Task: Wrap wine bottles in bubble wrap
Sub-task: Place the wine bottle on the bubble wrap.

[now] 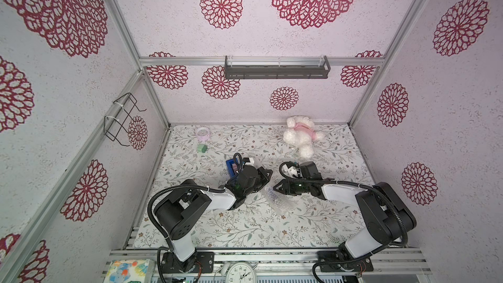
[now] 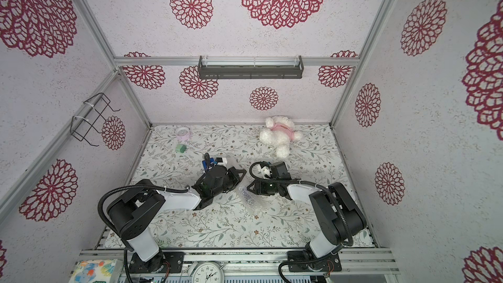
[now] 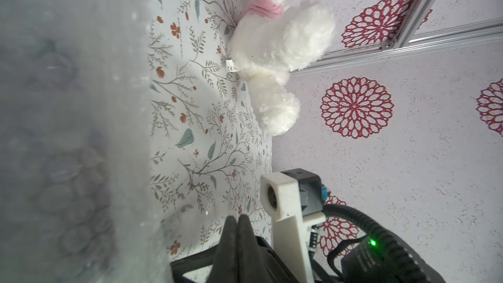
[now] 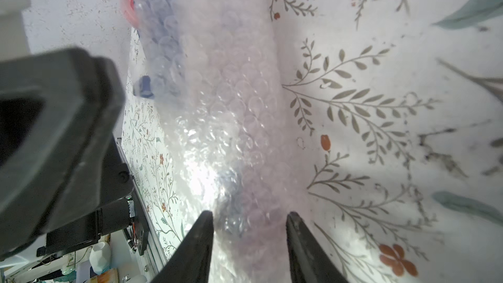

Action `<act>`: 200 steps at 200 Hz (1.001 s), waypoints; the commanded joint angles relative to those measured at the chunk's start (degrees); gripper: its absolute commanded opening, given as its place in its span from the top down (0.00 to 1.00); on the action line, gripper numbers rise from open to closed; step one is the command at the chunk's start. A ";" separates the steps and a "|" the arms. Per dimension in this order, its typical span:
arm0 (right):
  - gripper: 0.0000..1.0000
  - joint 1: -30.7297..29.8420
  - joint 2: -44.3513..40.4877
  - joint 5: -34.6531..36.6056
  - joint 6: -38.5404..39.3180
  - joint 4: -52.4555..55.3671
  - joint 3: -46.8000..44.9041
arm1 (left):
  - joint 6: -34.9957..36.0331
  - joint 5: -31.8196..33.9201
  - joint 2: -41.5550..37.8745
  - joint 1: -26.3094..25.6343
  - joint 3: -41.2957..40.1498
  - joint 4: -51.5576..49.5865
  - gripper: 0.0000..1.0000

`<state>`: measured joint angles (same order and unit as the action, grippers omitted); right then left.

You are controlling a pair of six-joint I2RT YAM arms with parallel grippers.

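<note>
The bubble wrap (image 1: 276,200) is seen lying in a rounded bundle on the flowered table (image 1: 245,230). It is well apart from the white plush bear (image 1: 300,136), on the bear's left and nearer to the arm bases than the bear is. Through the end of the wrap that is turned toward the bear, a dark purple shade is seen, and this is taken for the bottle (image 1: 270,193). It is covered by the wrap, and its neck, cap and label cannot be made out. The left gripper (image 1: 269,173) is held just beside this end of the wrap, on the side toward the bear. In the left wrist view its fingers (image 3: 231,230) are pressed together tip to tip, while the wrap is shown only as a blurred curtain close to the lens. Whether an edge of the sheet is pinched cannot be told. The right gripper (image 1: 275,186) is pointed at the same end of the wrap from the right. In the right wrist view its fingers (image 4: 202,240) are kept apart, with the wrap lying between them. Whether they press on it cannot be told. A blue tape dispenser (image 1: 231,166) is partly hidden behind the left gripper, well to the bear's left, and a small green block (image 1: 202,148) is placed still further to the bear's left.
</note>
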<state>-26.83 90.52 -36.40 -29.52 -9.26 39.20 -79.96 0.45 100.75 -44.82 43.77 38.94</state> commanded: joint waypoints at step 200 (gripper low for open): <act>0.53 -0.34 1.54 -1.82 1.74 -0.04 1.83 | -2.10 8.89 -11.51 -3.09 -9.45 -5.97 1.00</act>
<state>-26.85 91.44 -37.58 -29.06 -9.87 39.51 -82.74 7.07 91.35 -47.35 34.54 34.79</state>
